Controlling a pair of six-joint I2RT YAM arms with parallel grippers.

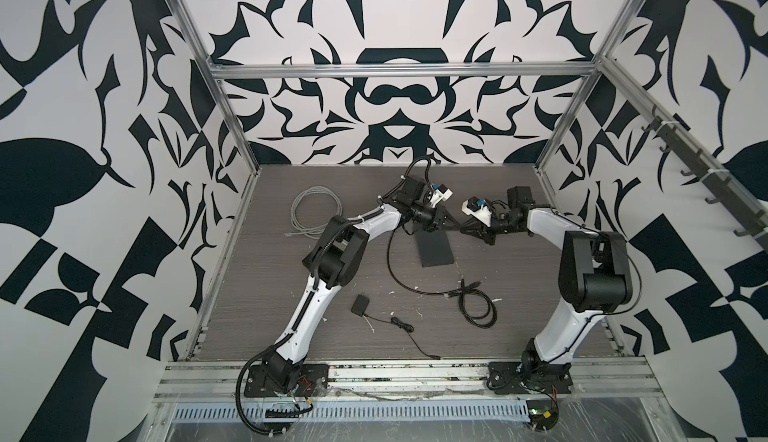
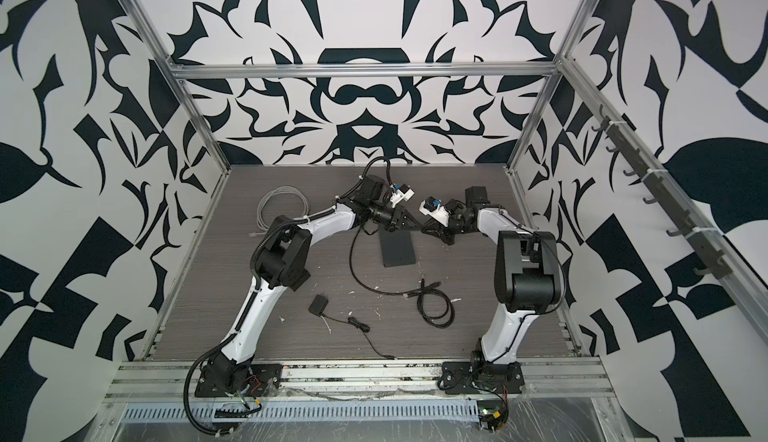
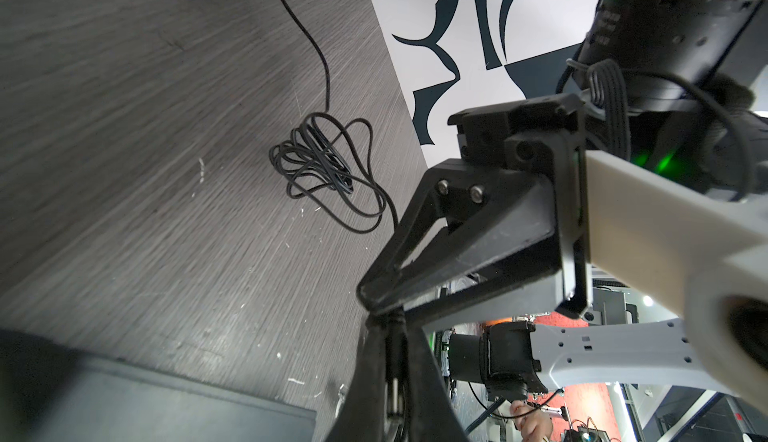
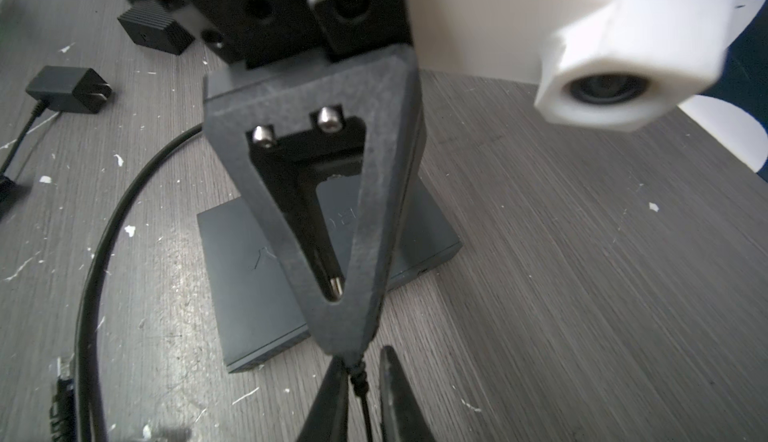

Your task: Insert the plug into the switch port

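The switch (image 1: 435, 249) (image 2: 399, 249) is a flat dark box lying mid-table. It also fills the middle of the right wrist view as the switch (image 4: 257, 278). Both grippers meet tip to tip just above its far end. My left gripper (image 1: 452, 224) (image 2: 417, 224) (image 3: 392, 336) is shut on the plug (image 3: 394, 377), a black barrel with a metal tip (image 4: 337, 286). My right gripper (image 1: 467, 231) (image 2: 427, 228) (image 4: 365, 361) stands narrowly open around the plug's ribbed cable end (image 4: 359, 377). One finger touches that end, with a gap to the other finger.
A grey coiled cable (image 1: 316, 211) lies at the back left. A black power adapter (image 1: 358, 305) (image 4: 70, 89) with a thin lead sits near the front. A looped black cord (image 1: 478, 303) (image 3: 324, 166) lies right of centre, and part of it (image 1: 390, 261) curves past the switch.
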